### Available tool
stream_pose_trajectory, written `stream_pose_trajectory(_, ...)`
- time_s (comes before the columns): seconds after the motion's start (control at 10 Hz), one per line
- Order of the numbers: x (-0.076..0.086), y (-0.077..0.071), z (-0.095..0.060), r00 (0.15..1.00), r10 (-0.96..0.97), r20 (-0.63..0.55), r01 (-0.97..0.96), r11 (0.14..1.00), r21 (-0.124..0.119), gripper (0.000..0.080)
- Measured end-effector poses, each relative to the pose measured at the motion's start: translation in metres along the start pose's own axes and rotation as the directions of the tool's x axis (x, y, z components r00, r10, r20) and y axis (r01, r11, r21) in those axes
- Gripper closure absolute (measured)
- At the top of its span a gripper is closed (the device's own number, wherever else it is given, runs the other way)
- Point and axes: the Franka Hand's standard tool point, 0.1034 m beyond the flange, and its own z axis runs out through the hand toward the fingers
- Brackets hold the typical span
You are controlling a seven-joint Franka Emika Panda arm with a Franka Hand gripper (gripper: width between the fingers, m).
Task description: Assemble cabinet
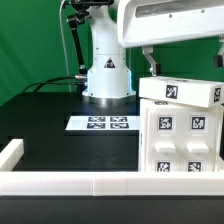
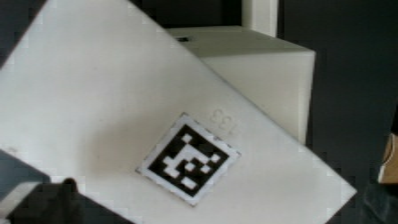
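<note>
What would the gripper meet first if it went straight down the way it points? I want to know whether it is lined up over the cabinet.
Most likely the box on the cabinet: the wrist view is mostly filled by its white tagged panel. The gripper hangs just above its top; the exact gap is unclear.

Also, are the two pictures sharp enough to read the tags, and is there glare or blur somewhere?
Exterior view: even light, the tags on the cabinet and on the marker board look crisp but small. Wrist view: soft and slightly blurred, the white box on the cabinet fills most of the frame, its one tag is still readable; no strong glare.
</note>
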Motion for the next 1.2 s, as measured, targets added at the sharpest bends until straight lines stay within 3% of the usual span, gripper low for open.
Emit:
stream_pose_trajectory(0.1, 0.001, 0.001, 0.000, 0.995, -0.097, 0.000, 0.097, 0.995, -0.007, 0.0002)
stream_pose_trajectory(0.3, 0.012, 0.001, -0.004, 0.932, -0.362, -0.021, 0.360, 0.931, -0.068, 0.0002)
stream_pose_trajectory(0.4, 0.015, 0.000, -0.004, 0.913, -0.405, -0.039, 0.401, 0.912, -0.083, 0.0002)
stream_pose_trajectory(0.8, 0.012, 0.004, 0.002, 0.800, -0.600, 0.010, 0.599, 0.797, -0.084, 0.0002)
stream_pose_trajectory(1.2, 0.005, 0.004, 0.018, 0.826, -0.563, 0.040, 0.564, 0.823, -0.066, 0.0002)
